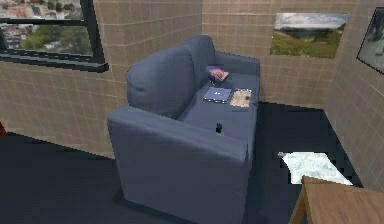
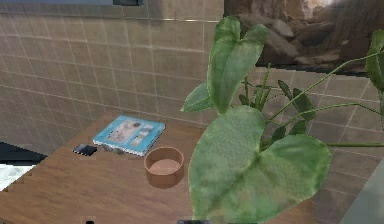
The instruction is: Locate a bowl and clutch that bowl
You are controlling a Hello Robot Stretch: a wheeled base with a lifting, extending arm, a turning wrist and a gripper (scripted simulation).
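What the hand is doing cannot be told. On the wooden bench (image 2: 70, 190) in the arm side view, big green plant leaves (image 2: 250, 165) cover the bench's right part, and the near edge is cut off. The bowl (image 2: 164, 165) stands just left of the largest leaf, near the bench's middle. It is tan-brown, low and round (so no long axis), upright with its mouth facing up. Behind it lies a light-blue book (image 2: 129, 134), with a small dark object (image 2: 86, 150), too small to identify, just beside the book.
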